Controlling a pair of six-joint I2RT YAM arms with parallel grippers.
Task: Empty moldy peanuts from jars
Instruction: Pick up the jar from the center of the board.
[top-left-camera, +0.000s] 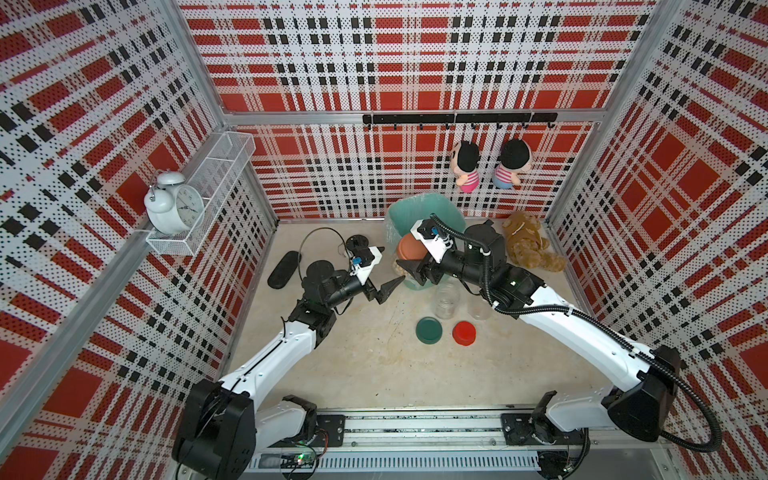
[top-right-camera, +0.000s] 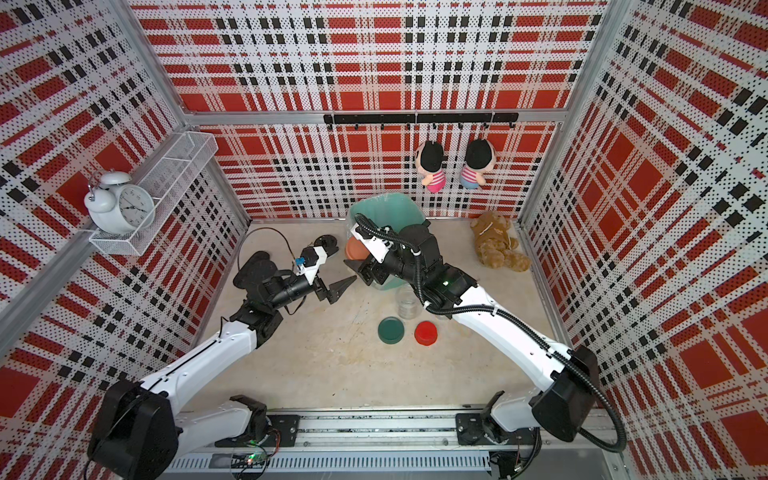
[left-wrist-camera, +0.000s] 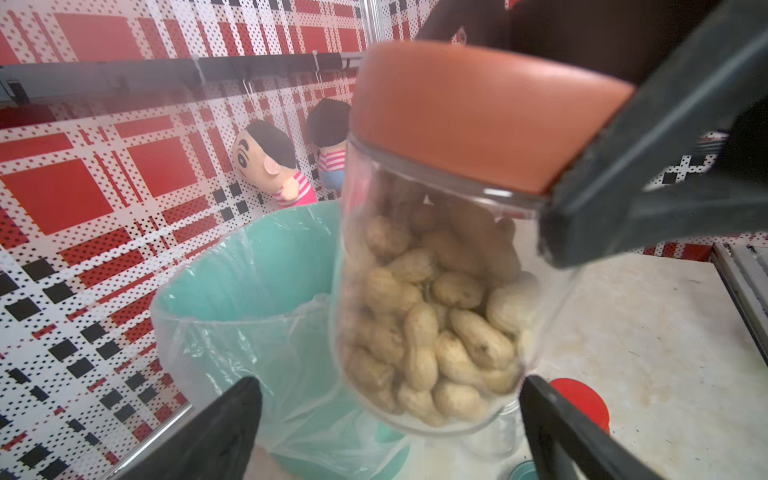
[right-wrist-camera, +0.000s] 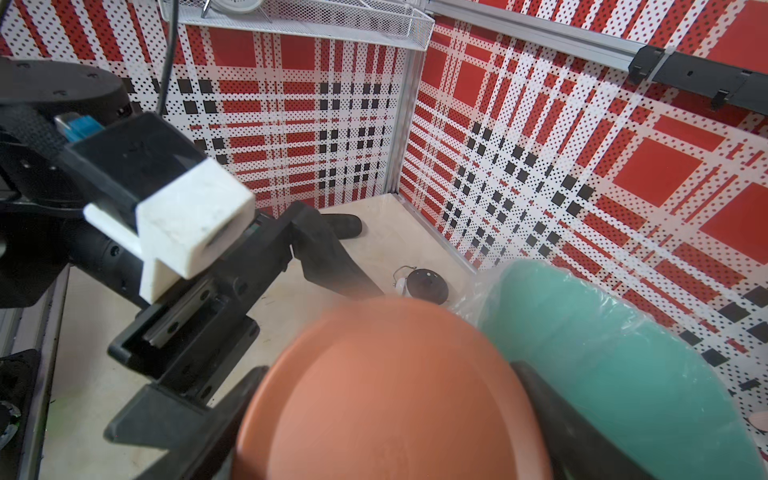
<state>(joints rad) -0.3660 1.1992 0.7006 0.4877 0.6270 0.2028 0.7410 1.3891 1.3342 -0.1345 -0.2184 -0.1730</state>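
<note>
In both top views the right pincer (top-left-camera: 409, 257) is closed around the terracotta lid (top-left-camera: 409, 247) of the last full jar (top-left-camera: 400, 270), carrying it off the table (top-left-camera: 374, 365) at the side of the teal bin (top-left-camera: 401, 214) that faces the arms. The left pincer (top-left-camera: 386, 291) hangs just on the arms' side of that jar, its fingers spread wide and holding nothing. Its tips aim at the bin, and the left forearm reaches in low with the wrist nearly level. Two empty jars (top-left-camera: 446, 301) stand farther out from the bin on the arms' side, with a green lid (top-left-camera: 429, 330) and a red lid (top-left-camera: 464, 332) beyond them.

In the left wrist view the jar's clear body, packed with peanuts (left-wrist-camera: 436, 332), fills the space ahead of the open fingers (left-wrist-camera: 224, 432). Its long axis runs roughly upright with a lean, lid on top. One right finger (left-wrist-camera: 665, 166) presses the lid's edge. The bin's lined mouth sits just behind the jar.

In the right wrist view the lid sits between the right fingers (right-wrist-camera: 557, 415), the bin close beside it, and the left pincer comes in from the jar's far side.

The left arm is the nearer one to the glass (the right has only the lid). The next move looks likely to be the left fingers closing across the body, square to its axis, so the lid can be twisted off.
</note>
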